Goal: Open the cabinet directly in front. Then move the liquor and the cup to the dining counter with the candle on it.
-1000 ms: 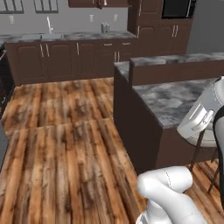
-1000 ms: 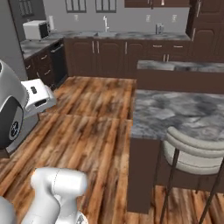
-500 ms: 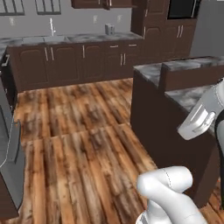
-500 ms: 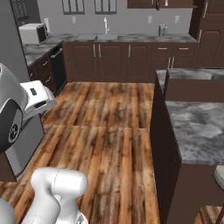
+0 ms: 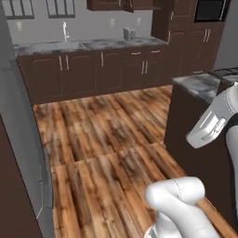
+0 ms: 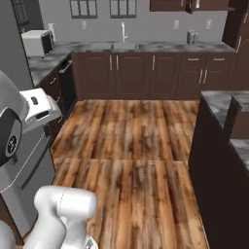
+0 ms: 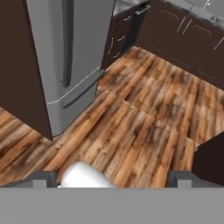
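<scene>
**Pincer wide and empty over kitchen floor; dining counter edge at right**

The pincer [image 7: 112, 178] stands wide apart — its two dark finger tips [image 7: 41, 178] sit at opposite ends of the bottom of the hand view, with nothing between them. It hangs above the wooden plank floor [image 7: 131, 131], touching nothing.

In the hand view a grey refrigerator [image 7: 70, 57] with a long vertical handle stands to the left, set against a dark brown side panel. Low dark brown drawer cabinets [image 7: 120, 37] run just beside it.

In the left base view a dark-based counter with a grey marbled top, apparently the dining counter [image 5: 197, 86], shows at the right edge; only its near corner is in frame, so what lies on it cannot be told. The right base view shows the same counter [image 6: 219, 99] at the right side.

Along the far wall runs a marbled back counter [image 6: 146, 47] carrying a sink with a tall faucet [image 6: 123, 33] and, at its left end, a white microwave [image 6: 36, 43]. A small grey container [image 6: 192, 37] stands toward its right end — too small to identify. Dark upper wall cabinets [image 5: 121, 4] show at the top of the left base view, well apart from the arm.
</scene>
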